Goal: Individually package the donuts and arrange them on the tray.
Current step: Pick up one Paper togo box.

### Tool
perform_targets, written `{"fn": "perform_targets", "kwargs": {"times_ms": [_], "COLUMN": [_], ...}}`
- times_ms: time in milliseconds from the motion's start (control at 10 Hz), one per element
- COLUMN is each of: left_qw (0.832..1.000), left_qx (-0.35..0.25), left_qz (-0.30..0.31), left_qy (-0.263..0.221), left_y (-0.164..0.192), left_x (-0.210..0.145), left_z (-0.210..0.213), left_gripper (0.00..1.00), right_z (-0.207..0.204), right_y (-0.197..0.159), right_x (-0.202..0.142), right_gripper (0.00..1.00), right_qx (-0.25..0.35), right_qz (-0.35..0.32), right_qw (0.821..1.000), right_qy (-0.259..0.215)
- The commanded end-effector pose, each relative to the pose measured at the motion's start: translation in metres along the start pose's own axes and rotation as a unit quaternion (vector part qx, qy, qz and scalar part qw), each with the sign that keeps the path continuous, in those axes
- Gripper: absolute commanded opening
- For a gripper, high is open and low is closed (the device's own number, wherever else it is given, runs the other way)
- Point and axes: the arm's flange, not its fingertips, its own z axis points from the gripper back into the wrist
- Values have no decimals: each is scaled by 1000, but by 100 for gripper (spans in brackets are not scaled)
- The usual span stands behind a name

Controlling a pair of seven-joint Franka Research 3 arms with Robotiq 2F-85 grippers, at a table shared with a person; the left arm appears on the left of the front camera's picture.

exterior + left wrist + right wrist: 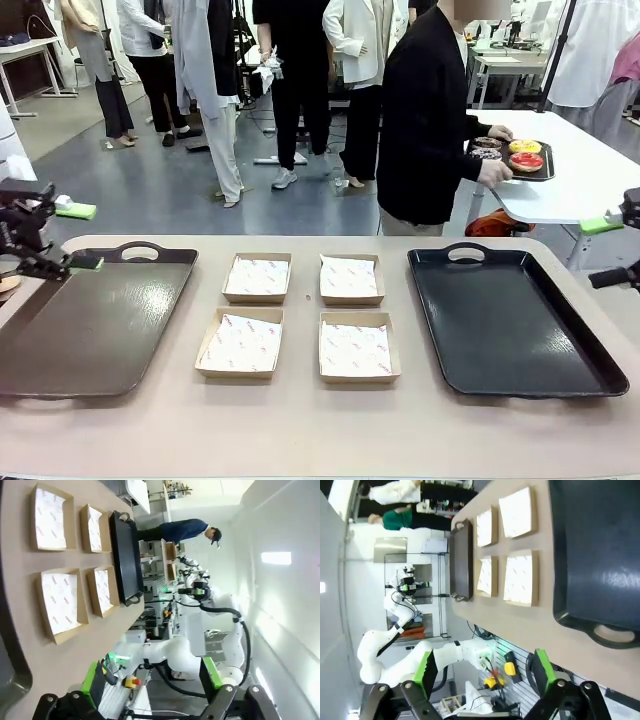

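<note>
A beige table [300, 430] runs across the near part of the scene and carries two large empty serving trays with cut-out handles on their far edges: a dark brown tray [100, 320] on the left and a black tray [510, 320] on the right. Between them four shallow cardboard boxes lined with printed white paper sit in two rows of two, apart from one another: far left box [257, 277], far right box [351, 278], near left box [241, 343], near right box [358, 348]. All four boxes are empty. At the far side a person in a black top [425, 120] stands turned toward a white table [590, 185] behind and to the right, holding a small black tray [546, 166] over it with both hands, one hand [494, 172] at its near edge and the other hand [500, 132] at its far edge. The four donuts lie on this small tray, well away from the boxes: a red donut [526, 161] and a yellow donut [524, 146] on the right, and two darker donuts [487, 143] on the left, too small to tell apart. The left gripper [80, 237] hangs at the far left edge of the table, by the far corner of the brown tray, its green-padded fingers spread wide and holding nothing. The right gripper [603, 251] hangs at the far right edge, beside the black tray, likewise spread wide with nothing between its fingers
</note>
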Motion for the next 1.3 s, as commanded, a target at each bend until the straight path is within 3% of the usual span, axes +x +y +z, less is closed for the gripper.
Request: {"fn": "perform_targets", "kwargs": {"times_ms": [0,600,800,900,1200], "left_qw": [1000,999,997,999,999], "left_qx": [8,45,74,44,44], "left_qz": [-4,1,2,17,17], "left_qy": [0,25,2,15,15], "left_y": [7,20,16,22,22], "left_x": [-18,-43,-51,-41,-41], "left_z": [20,83,99,82,82], "left_gripper": [100,100,100,100,100], "right_z": [15,102,100,100,100], "right_y": [-21,-76,-69,-72,-72], "right_x": [-17,-47,-46,-50,-50], "right_gripper": [100,100,100,100,100], "right_qx": [2,26,30,23,23], "right_qz": [3,-51,-28,-61,-61], "right_qw": [1000,997,999,997,997], "right_qy": [1,-41,-2,-48,-48]}}
